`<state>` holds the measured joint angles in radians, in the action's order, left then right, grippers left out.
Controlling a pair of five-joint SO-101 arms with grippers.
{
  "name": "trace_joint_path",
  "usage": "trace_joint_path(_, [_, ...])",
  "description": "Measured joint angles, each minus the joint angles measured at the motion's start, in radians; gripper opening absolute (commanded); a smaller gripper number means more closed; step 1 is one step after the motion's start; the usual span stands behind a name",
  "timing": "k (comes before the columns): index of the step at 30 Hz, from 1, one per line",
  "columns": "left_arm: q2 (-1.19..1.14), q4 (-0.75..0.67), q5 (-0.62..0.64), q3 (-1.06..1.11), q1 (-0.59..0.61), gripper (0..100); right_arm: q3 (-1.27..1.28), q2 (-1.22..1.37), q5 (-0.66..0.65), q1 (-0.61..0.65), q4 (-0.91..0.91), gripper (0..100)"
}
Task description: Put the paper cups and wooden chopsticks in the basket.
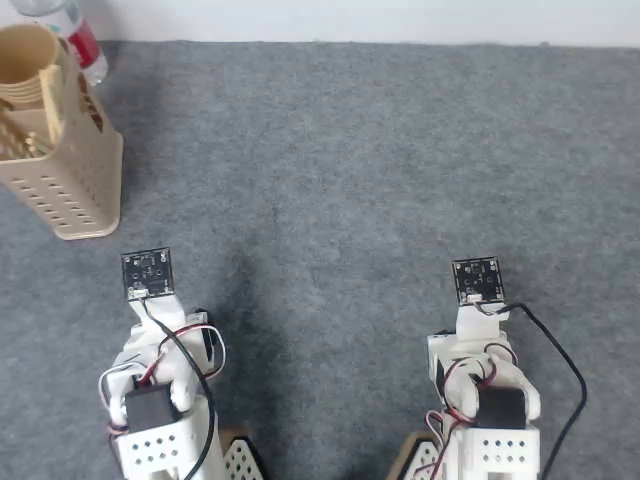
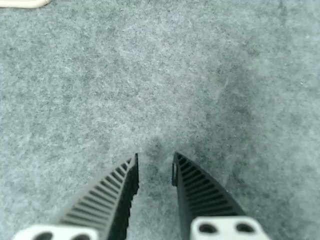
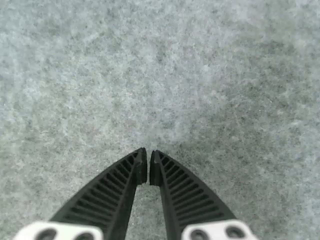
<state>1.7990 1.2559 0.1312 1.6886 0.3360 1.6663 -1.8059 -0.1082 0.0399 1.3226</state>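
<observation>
Looks finished, with paper cups (image 1: 28, 55) and wooden chopsticks (image 1: 22, 140) inside the basket (image 1: 75, 190); left gripper (image 2: 155, 165) a bit apart, right gripper (image 3: 148, 167) pinched together, both empty; next, just resting.

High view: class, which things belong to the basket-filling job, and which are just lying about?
Belong: basket; paper cups, stacked inside it; likely wooden chopsticks beside them; left gripper; right gripper.
Lying about: bottle behind the basket; grey mat.
</observation>
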Motion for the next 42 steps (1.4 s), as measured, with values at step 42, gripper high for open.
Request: trace_joint_path(42, [0.000,0.000,0.002,0.000,0.000,1,0.000,0.000,0.000,0.000,0.000,3.7])
